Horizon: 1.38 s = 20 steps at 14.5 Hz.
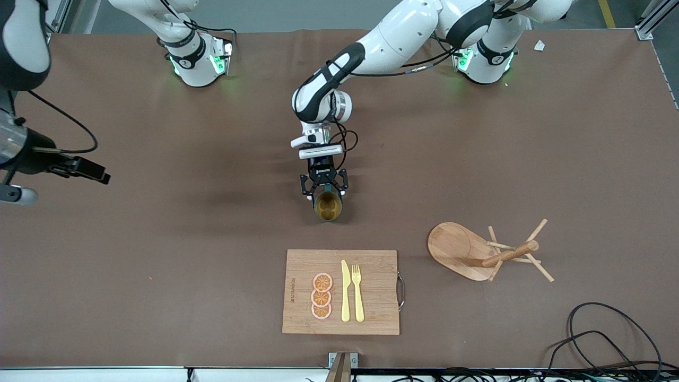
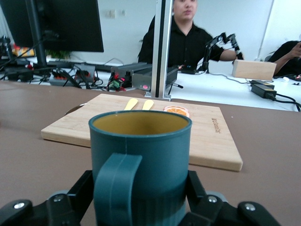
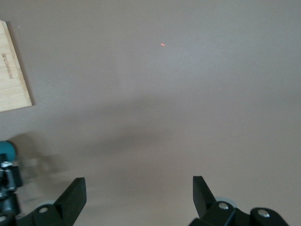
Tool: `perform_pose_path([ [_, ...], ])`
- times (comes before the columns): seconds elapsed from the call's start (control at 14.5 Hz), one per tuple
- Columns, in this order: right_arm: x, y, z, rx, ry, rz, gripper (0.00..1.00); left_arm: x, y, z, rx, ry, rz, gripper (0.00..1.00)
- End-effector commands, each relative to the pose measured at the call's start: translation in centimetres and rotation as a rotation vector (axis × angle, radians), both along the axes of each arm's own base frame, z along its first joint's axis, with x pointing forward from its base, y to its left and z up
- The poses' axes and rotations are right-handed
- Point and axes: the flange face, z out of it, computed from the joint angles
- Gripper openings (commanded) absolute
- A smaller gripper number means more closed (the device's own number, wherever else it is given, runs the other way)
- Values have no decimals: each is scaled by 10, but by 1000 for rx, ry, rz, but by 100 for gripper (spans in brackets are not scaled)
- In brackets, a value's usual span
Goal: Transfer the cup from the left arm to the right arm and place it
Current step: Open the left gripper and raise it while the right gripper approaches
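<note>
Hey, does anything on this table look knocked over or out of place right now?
Yes: the wooden peg stand lies tipped on its side toward the left arm's end of the table, pegs splayed. The cup sits upright in the left gripper.

Teal cup — mustard inside; pale wooden board, yellow cutlery.

White arms, black joints and fingers (green-lit bases).

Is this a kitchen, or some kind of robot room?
Probably a robot lab, not a kitchen. Two robot arms are bolted to a brown table, the left hand holds a teal cup, and there are monitors and cables nearby.
</note>
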Motion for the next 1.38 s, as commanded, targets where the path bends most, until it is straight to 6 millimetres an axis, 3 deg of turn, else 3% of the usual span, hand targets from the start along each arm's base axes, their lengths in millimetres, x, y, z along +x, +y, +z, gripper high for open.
perform_pose_path([
  [0.0, 0, 30, -2, 38, 15, -98, 100, -9, -4, -6, 5, -50, -15, 94],
  [0.07, 1, 40, -4, 57, 25, -134, 100, -13, -3, -9, 5, -44, -14, 100],
  [0.21, 4, 60, -7, 58, 34, -169, 100, -33, -7, -12, 1, -14, -16, 100],
  [0.34, 4, 75, -11, 54, 45, -197, 100, -74, -27, -4, -61, 80, 37, 100],
  [0.48, 5, 88, -15, 50, 53, -212, 100, -116, -46, 24, -113, 175, 124, 100],
  [0.69, 6, 101, -22, 46, 63, -216, 100, -163, -63, 80, -183, 288, 245, 100],
  [0.89, 6, 113, -30, 41, 76, -204, 100, -179, -70, 146, -273, 386, 350, 100],
  [1.1, 10, 122, -40, 43, 77, -195, 100, -182, -66, 228, -360, 519, 445, 100],
  [1.17, 9, 132, -43, 40, 82, -180, 100, -175, -61, 260, -386, 574, 477, 100],
  [1.31, 12, 142, -51, 39, 80, -224, 100, -143, -39, 319, -434, 650, 543, 100],
])
